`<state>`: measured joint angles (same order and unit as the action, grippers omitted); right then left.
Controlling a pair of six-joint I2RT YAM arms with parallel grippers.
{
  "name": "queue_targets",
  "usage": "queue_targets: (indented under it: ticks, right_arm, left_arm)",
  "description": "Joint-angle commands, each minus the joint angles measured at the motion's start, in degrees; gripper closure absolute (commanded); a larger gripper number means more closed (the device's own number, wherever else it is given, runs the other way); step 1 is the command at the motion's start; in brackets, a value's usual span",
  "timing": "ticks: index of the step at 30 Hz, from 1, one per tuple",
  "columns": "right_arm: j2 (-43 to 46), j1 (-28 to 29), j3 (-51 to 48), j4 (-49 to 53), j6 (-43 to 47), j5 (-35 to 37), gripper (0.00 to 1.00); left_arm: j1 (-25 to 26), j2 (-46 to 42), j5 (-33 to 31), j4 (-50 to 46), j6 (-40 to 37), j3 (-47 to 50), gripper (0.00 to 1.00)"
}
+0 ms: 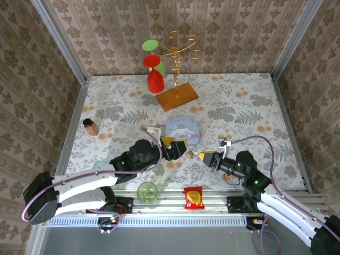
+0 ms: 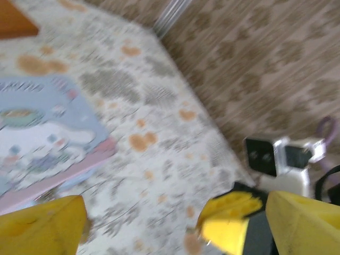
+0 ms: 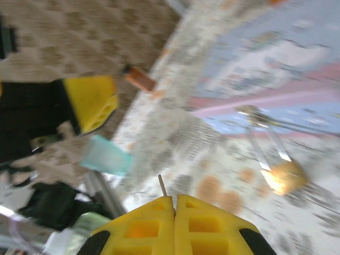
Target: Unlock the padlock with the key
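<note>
The right claw [image 3: 175,204] is pressed shut, pinching the thin key [image 3: 162,185]. The gold padlock [image 3: 286,175] sits between both claws, just beside the tin box [image 3: 319,48]. The left claw [image 2: 175,212] is spread wide. A green cup [image 1: 147,191] and a snack bag [image 1: 193,197] sit near the arm bases.

left arm [image 1: 79,187] and right arm [image 1: 287,210] are white tubes with black joints; a purple cable [image 1: 255,137] loops along each; blocky yellow fingers [image 3: 207,226] show square pockets.

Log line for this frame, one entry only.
left gripper: jaws open, empty | right gripper: jaws shut on key | padlock: on table between them
</note>
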<state>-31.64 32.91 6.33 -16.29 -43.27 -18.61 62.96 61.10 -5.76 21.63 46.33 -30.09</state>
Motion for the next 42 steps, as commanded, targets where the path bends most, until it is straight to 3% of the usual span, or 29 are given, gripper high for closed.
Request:
queue_targets:
  ticks: [1, 9, 14, 22, 26, 32, 36, 42]
  right_arm:
    - [-2.5, -3.7, 2.9, 8.6, 0.2, 3.2, 1.0]
    - [-5.3, -7.1, 6.2, 12.3, 3.2, 3.6, 1.0]
    - [-4.9, -7.4, 4.8, 12.0, 2.9, 4.4, 1.0]
    - [-2.1, -7.6, 2.6, 11.4, 2.3, 5.4, 1.0]
    - [-1.5, -7.7, 2.4, 12.0, 2.7, 5.4, 1.0]
    - [-0.7, -7.8, 1.8, 12.0, 2.6, 5.5, 1.0]
    - [0.0, -7.9, 1.6, 13.0, 2.6, 5.6, 1.0]
    - [1.1, -8.2, 1.0, 14.1, 2.5, 5.4, 1.0]
  left_arm:
    - [1.0, 4.4, -4.5, -4.6, 3.5, -0.5, 0.01]
    - [4.3, 17.4, -13.7, 1.8, 11.1, -2.5, 0.0]
    - [4.2, 24.2, -15.0, 5.5, 16.6, -3.7, 0.0]
    - [5.0, 30.6, -17.3, 6.7, 21.7, -6.0, 0.14]
    - [5.3, 33.8, -19.3, 2.4, 29.6, -7.7, 0.16]
    - [6.6, 38.6, -22.4, 8.8, 31.7, -7.4, 0.22]
    - [6.0, 43.3, -20.2, 16.8, 32.7, -6.6, 0.33]
    - [6.3, 45.4, -21.0, 19.1, 32.7, -6.6, 0.49]
